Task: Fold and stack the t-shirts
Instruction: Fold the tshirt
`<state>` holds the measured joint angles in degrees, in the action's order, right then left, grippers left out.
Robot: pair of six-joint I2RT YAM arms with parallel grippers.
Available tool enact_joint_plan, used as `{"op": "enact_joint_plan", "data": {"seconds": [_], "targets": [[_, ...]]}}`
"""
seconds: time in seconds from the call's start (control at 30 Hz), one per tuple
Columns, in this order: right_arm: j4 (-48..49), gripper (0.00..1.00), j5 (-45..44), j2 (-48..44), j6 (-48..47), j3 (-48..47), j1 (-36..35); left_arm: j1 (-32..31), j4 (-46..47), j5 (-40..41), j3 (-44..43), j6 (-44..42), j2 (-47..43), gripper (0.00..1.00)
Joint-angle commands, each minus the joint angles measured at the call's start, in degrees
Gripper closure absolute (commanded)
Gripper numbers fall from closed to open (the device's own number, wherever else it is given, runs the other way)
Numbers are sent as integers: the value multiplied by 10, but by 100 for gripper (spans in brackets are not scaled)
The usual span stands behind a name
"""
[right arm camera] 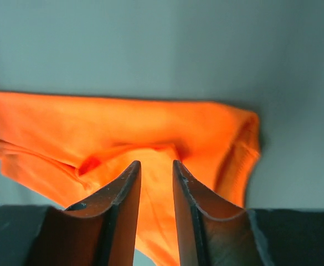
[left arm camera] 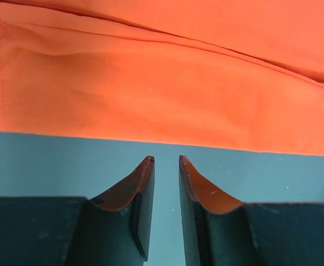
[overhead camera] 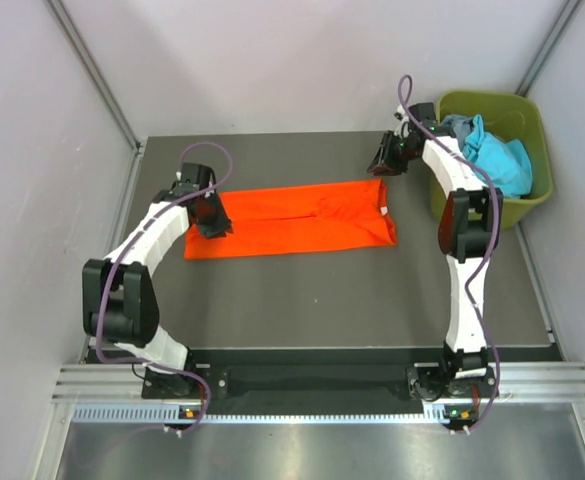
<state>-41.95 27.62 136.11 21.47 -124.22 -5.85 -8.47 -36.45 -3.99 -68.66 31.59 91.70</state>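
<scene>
A bright orange cloth t-shirt [overhead camera: 292, 220], doubled lengthwise into a long band, is seen lying flat on the dark grey tabletop [overhead camera: 322, 300]. A teal-blue t-shirt [overhead camera: 497, 160] and a grey t-shirt [overhead camera: 457, 125] are heaped in the olive-green plastic bin [overhead camera: 532, 205] at the right.

The left gripper [overhead camera: 212, 222] is poised at the band's left end. Its jaws are parted by a narrow gap with nothing between them, and the cloth's near edge lies just ahead. The right gripper [overhead camera: 382, 163] is held just beyond the far right corner, its jaws likewise slightly parted and empty.

The cloth is judged light, limp and prone to sagging or unfolding when lifted. Each end is best pinched at a corner, through all layers, so that the band can be folded over without slipping apart.
</scene>
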Motion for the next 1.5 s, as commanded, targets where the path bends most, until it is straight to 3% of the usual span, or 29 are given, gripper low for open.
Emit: {"op": "enact_joint_plan", "data": {"seconds": [0.0, 0.17, 0.37, 0.47, 0.5, 0.53, 1.03, 1.27, 1.47], "targets": [[-73, 70, -61, -66, -55, -12, -3, -2, 6, 7, 18, 3, -43, 71], [-36, 63, -85, -251, -79, 223, -21, -2, 23, 2, 34, 11, -36, 71], [64, 68, -66, -404, -42, 473, -70, -3, 45, -18, 32, 26, 4, 71], [93, 78, -60, -414, -27, 532, -84, -2, 53, -31, 31, 30, 21, 72], [99, 84, -51, -409, -21, 540, -85, -1, 55, -36, 30, 32, 24, 72], [108, 97, -38, -395, -5, 551, -80, -1, 55, -43, 27, 32, 28, 74], [69, 100, -69, -208, -24, 378, -36, -1, 26, -30, -20, -14, 53, 76], [38, 98, -98, -179, -51, 346, -18, 6, 17, -30, -35, -34, 73, 77], [22, 91, -112, -175, -70, 333, -18, 21, 16, -43, -46, -33, 95, 77]]}}
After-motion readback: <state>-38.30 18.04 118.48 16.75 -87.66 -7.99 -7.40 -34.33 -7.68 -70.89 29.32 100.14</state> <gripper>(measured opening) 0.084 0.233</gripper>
